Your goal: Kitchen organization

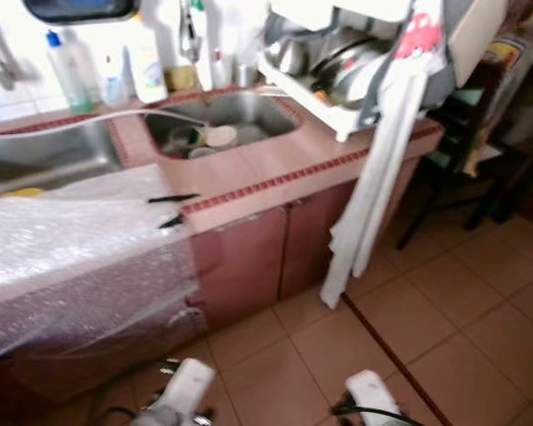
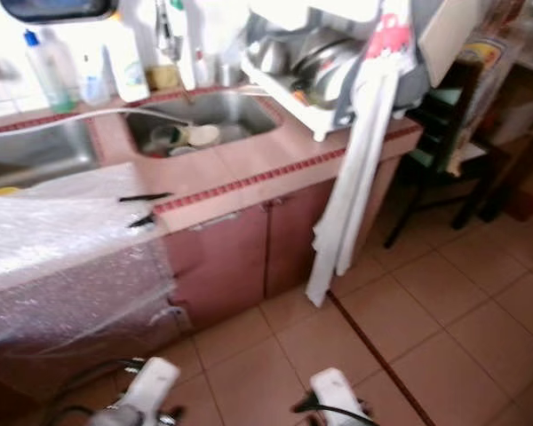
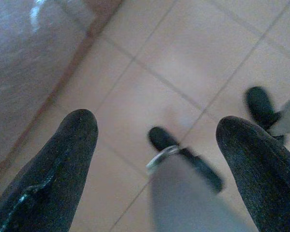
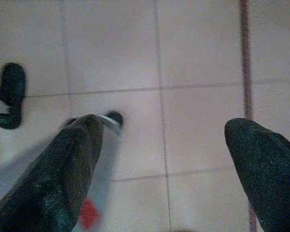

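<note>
A pink tiled kitchen counter (image 1: 275, 169) stands ahead with a steel sink (image 1: 222, 120) holding a few dishes (image 1: 218, 136). A white dish rack (image 1: 338, 71) loaded with steel pots sits at the counter's right end. Both arms hang low over the floor. My left gripper (image 3: 157, 140) is open, its black fingers (image 3: 63, 159) spread above the tiles. My right gripper (image 4: 166, 150) is open too, with nothing between its fingers (image 4: 67, 159).
Bubble wrap (image 1: 71, 257) covers the counter's left part and cabinet front. A white cloth (image 1: 373, 195) hangs from the rack down to the floor. Bottles (image 1: 71, 71) line the back wall. A dark chair (image 1: 462, 169) stands at the right. Tiled floor (image 1: 444, 337) lies open ahead.
</note>
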Robot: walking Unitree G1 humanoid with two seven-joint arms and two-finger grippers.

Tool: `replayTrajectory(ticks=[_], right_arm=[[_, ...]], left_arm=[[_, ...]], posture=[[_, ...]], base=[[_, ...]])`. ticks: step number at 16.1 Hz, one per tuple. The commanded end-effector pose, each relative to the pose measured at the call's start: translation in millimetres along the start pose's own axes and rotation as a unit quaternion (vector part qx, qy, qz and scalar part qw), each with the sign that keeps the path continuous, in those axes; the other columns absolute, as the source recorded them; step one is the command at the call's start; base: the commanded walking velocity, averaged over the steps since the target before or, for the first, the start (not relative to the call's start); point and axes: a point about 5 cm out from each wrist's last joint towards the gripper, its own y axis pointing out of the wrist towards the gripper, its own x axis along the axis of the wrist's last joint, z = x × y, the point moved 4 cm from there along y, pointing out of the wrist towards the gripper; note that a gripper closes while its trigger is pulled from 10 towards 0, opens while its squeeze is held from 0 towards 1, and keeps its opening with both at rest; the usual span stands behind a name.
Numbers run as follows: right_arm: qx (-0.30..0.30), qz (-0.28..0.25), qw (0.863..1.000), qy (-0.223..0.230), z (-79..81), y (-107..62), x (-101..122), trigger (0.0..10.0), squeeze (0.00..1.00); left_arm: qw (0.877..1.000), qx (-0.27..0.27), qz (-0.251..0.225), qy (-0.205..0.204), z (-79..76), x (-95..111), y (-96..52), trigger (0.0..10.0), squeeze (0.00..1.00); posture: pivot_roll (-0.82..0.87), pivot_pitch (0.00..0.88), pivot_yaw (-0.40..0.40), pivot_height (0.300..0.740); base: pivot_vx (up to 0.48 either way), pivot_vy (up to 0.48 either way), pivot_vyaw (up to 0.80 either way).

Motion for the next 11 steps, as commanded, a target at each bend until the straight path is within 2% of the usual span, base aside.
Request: replayTrajectory(ticks=[1,10,11], right_arm=[[-0.006,0.007,1.000,-0.002,-5.7,-1.4,-5.4,10.0,0.00],[-0.006,0.011,1.000,0.003,-3.4,-1.6,-8.4,10.0,0.00],[-0.006,0.011,1.000,0.004,-3.3,-1.7,-8.7,10.0,0.00]], left_arm=[[1.000,-0.013,-0.003,0.007,-8.7,4.4,1.4,10.0,0.00],[1.000,-0.015,-0.002,0.014,-8.6,4.5,1.4,10.0,0.00],[1.000,-0.015,-0.003,0.014,-8.4,4.6,1.4,10.0,0.00]], posture=[[-0.19,0.017,0.031,0.740],[-0.19,0.023,0.036,0.740],[-0.19,0.023,0.036,0.740]], base=[[0.000,-0.416,0.00],[0.000,-0.417,0.00],[0.000,0.000,0.00]])
